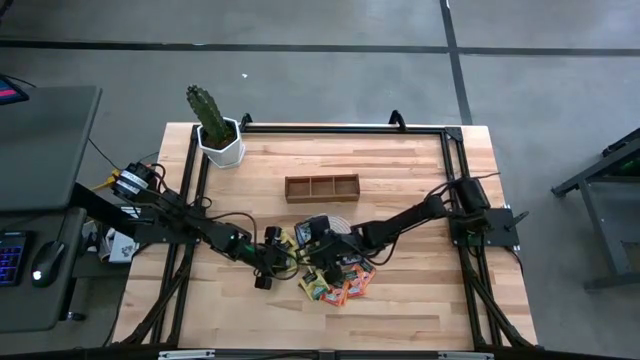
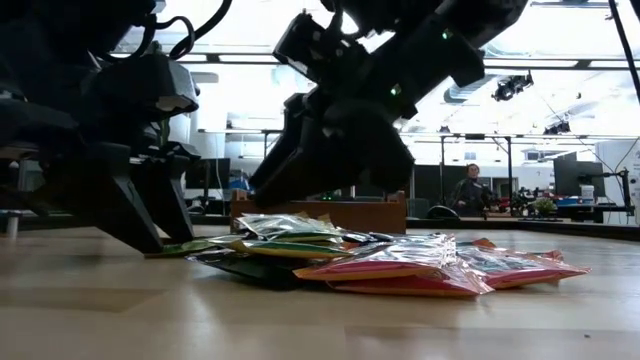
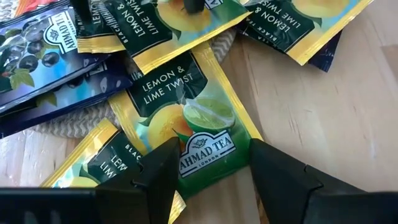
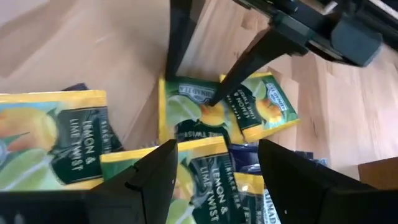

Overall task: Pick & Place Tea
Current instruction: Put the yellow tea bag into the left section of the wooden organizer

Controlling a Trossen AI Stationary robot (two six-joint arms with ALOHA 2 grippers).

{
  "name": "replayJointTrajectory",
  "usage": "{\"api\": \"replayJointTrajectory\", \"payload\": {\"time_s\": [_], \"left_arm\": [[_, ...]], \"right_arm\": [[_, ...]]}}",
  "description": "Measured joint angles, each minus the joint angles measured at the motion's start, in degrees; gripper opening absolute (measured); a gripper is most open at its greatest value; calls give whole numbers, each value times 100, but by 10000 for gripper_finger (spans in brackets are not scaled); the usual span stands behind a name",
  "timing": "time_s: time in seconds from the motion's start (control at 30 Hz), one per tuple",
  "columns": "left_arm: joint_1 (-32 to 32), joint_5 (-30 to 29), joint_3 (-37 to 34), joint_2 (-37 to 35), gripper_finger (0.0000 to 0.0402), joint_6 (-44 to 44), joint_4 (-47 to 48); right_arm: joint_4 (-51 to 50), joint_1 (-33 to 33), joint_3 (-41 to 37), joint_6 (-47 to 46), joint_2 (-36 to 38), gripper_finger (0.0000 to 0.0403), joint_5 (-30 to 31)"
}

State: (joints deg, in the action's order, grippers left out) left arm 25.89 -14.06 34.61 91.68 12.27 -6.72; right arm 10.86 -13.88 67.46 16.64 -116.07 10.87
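Note:
Several flat tea sachets (image 1: 335, 280), yellow-green, dark blue and orange-red, lie heaped on and beside a round woven mat (image 3: 59, 127) near the table's middle front. My left gripper (image 3: 211, 180) comes in from the table's left, open, slanting down, its fingers either side of one end of a yellow-green "Lemon & Lime Twist" sachet (image 3: 186, 118). My right gripper (image 4: 214, 177) comes from the right, open, hovering low over the heap's yellow-green sachets (image 4: 199, 168). Seen from table height, it (image 2: 290, 175) stands just above the pile. My left gripper's fingertips (image 3: 158, 177) stand at the two side edges of the sachet's near end (image 3: 205, 155), slanting down from the table's left. I cannot tell whether they touch it. The sachet lies flat, partly on other sachets and the mat.
A brown wooden three-compartment tray (image 1: 322, 187) stands behind the heap toward the far edge. A potted cactus (image 1: 215, 128) sits at the far left corner. A black frame (image 1: 330, 128) borders the tabletop. Bare wood (image 1: 400, 310) lies along the near edge.

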Motion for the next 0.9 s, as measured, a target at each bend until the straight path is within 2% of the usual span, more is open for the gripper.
{"api": "replayJointTrajectory", "payload": {"time_s": [0.17,0.73,0.9], "left_arm": [[0,-5,0,0,192,2,-6],[0,-11,4,-2,192,4,29],[0,-4,4,-3,192,25,26]], "right_arm": [[129,-68,4,-145,-175,220,-142],[439,-227,0,-92,-365,220,11],[396,-210,0,-252,-372,220,366]]}}
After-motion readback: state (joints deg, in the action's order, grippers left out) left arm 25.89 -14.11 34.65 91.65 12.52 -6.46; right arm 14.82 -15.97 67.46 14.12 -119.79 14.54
